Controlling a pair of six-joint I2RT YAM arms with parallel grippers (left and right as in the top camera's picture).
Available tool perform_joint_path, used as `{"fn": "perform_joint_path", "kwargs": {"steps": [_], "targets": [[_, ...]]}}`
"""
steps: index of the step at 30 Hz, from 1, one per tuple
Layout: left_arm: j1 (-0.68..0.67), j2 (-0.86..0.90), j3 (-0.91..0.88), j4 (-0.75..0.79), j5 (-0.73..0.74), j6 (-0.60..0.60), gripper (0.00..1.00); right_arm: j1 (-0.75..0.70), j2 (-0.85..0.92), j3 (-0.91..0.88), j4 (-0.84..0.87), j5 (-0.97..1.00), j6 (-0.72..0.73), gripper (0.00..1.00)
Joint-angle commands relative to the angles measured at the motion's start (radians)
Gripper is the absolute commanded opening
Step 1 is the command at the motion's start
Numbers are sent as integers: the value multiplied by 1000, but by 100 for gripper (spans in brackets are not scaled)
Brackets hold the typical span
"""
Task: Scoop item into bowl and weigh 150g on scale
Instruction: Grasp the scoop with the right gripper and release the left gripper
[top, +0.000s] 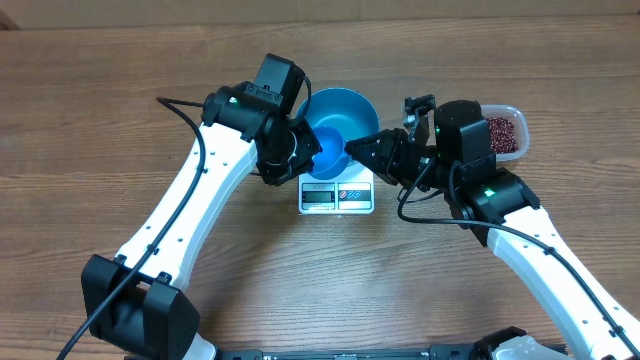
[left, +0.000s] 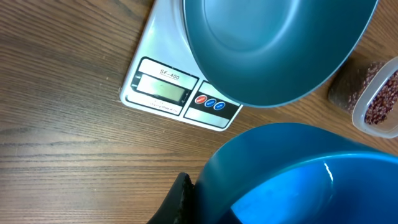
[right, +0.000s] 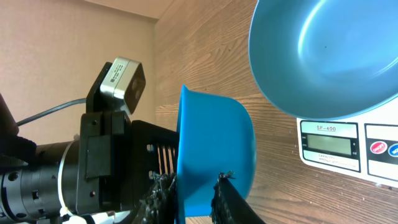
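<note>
Blue scoop (left: 298, 180), its handle hidden, clenched in left pincer (top: 312, 158); right pincer (right: 189, 196) straddles it, grip unclear.

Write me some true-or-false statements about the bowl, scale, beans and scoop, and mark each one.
1. The round, deep bright blue bowl sits on the flat white square kitchen scale. True.
2. The bowl holds a heap of beans. False: its inside is bare. The small red-brown beans lie in the clear rectangular plastic tub.
3. The tub stands on the robot's left. False: it stands on the right, beside the right arm.
4. The small blue scoop is between the left gripper and the right gripper. True.
</note>
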Motion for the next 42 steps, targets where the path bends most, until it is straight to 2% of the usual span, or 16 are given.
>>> {"fn": "perform_joint_path", "kwargs": {"steps": [1,4,7,9,12,13,14,17,22,28,32,34,37,40,42], "targets": [[-8,-9,11,2,30,61,4,4,3,21,10,6,0,21],[-8,-9,11,7,25,81,4,4,3,21,9,6,0,20],[-8,-9,11,9,19,82,4,4,3,21,9,2,0,12],[-8,-9,11,10,19,82,4,4,3,21,8,2,0,4],[-8,-9,11,11,20,80,8,4,3,21,5,-1,0,4],[-8,-9,11,11,21,77,19,4,3,21,3,-1,0,4],[-8,-9,11,11,24,76,37,4,3,21,1,0,0,4],[-6,-9,11,12,23,69,63,4,3,21,-9,5,0,4],[4,-9,11,30,21,74,81,-23,3,21,-30,17,-18,4],[81,-9,11,51,23,116,87,-96,3,21,-72,-2,-111,4],[157,-9,11,69,24,178,86,-137,3,21,-66,-5,-155,4],[200,-9,11,93,40,256,78,-140,3,21,-58,-5,-167,4],[237,-9,11,126,75,385,84,-140,2,21,-51,-5,-211,3],[235,-9,11,161,83,481,84,-140,-2,21,-47,-5,-231,4],[229,-9,11,191,106,536,88,-143,-9,24,-45,3,-243,4]]}}
